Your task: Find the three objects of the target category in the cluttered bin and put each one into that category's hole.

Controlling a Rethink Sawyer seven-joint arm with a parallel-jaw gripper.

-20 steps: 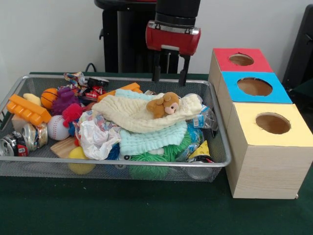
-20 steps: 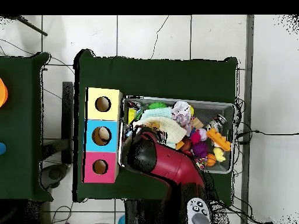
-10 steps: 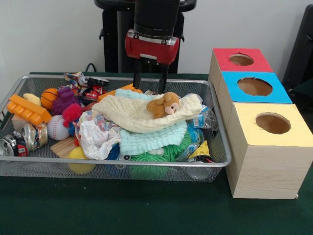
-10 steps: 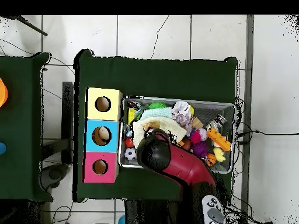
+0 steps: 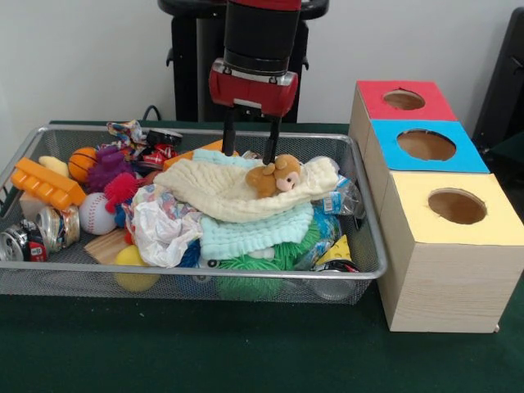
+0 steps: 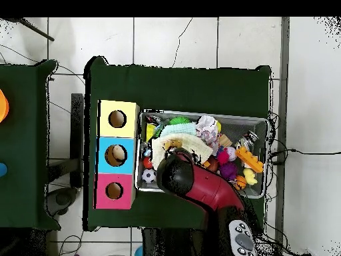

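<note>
Open hand [image 5: 248, 139] above the cream cloth [image 5: 237, 187], beside the plush monkey [image 5: 276, 175]; descending here risks snagging cloth instead of a target.

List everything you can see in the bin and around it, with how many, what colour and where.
wire bin: one, silver, on green table
boxes: three, red, blue, yellow tops with holes, right of bin
plush toy: one, brown, on cream cloth
cloths: two, cream over mint, bin middle
baseball: one, white, left part
toy basketball: one, orange, far left
cans: two, silver, near left corner
spiky ball: one, green, front
gripper: one, red and black, fingers open, above the cloths
</note>
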